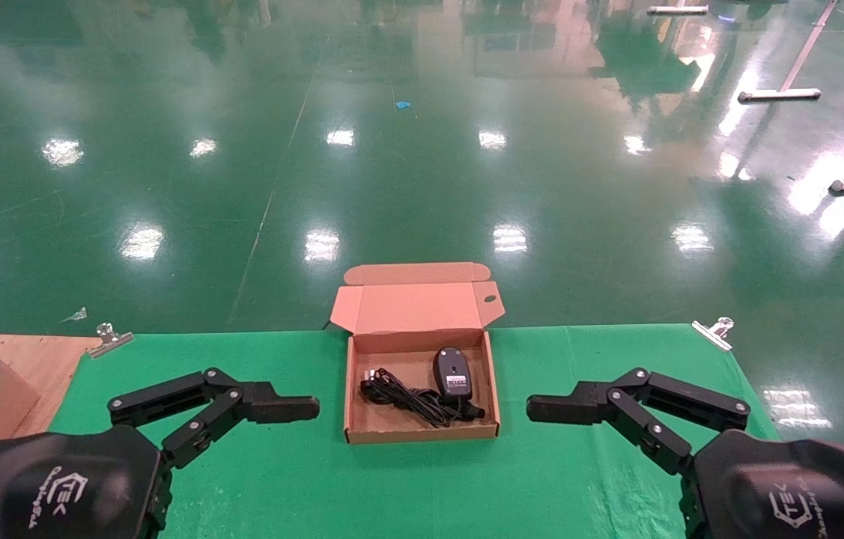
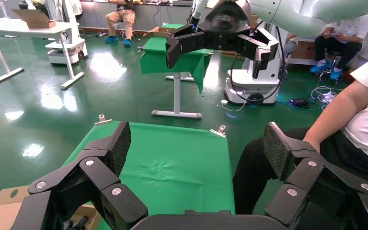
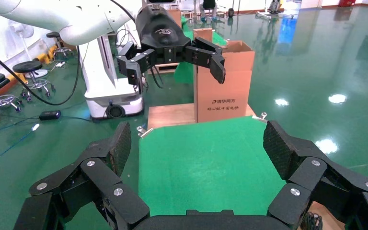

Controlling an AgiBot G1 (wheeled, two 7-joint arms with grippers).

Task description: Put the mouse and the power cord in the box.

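Observation:
The brown cardboard box (image 1: 416, 308) stands open at the table's far middle edge, its lid folded back. Inside, the black mouse (image 1: 452, 372) lies with its white label up, toward the right. The power cord (image 1: 407, 394) is a loose black bundle across the box floor beside it. My left gripper (image 1: 290, 409) hovers left of the box, open and empty; the left wrist view shows its pads (image 2: 120, 146) wide apart over green cloth. My right gripper (image 1: 553, 408) hovers right of the box, also open and empty, pads (image 3: 279, 148) spread.
Green cloth (image 1: 279, 479) covers the table, held by metal clips (image 1: 108, 338) (image 1: 714, 332) at the far corners. A wooden board (image 1: 36, 359) lies off the left end with a tall carton (image 3: 223, 86) on it. A seated person (image 2: 359, 120) is beyond the right end.

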